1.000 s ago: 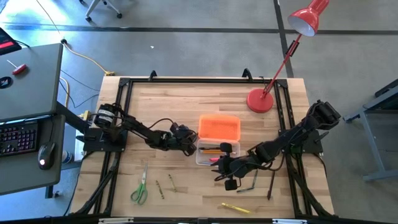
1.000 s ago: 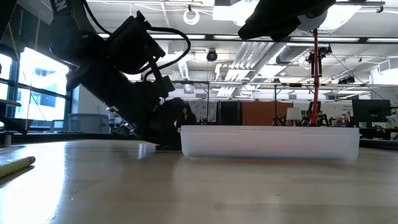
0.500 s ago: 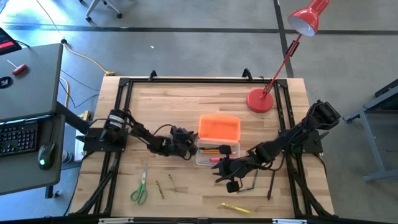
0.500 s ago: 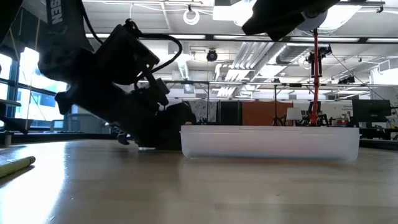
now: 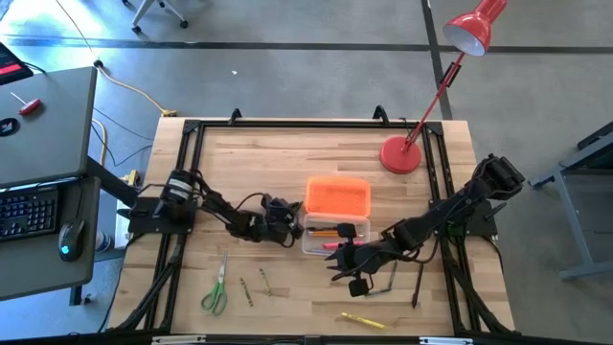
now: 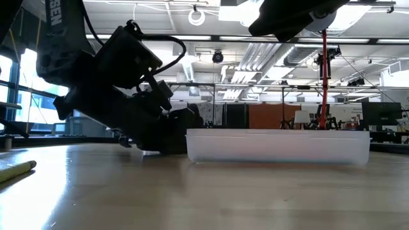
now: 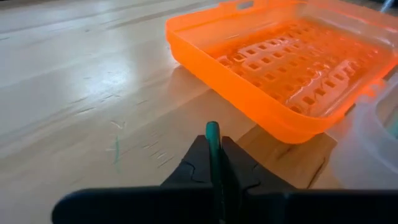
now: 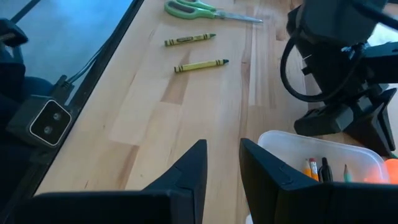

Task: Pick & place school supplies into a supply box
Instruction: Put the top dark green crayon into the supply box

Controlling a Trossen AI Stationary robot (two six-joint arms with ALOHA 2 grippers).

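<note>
The left tool (image 5: 287, 226) sits low on the desk (image 5: 249, 163) just beside the box (image 5: 335, 236), its fingers pinched on a thin green pencil (image 7: 213, 144) that points toward the orange lid (image 7: 292, 68) and the clear tray next to it. The right tool (image 5: 342, 261) waits at the box's other side, fingers a little apart and empty. For the drop, the tray lies just ahead of the left tool, so that arm is best placed, with scissors (image 5: 215, 290) well behind it.
</note>
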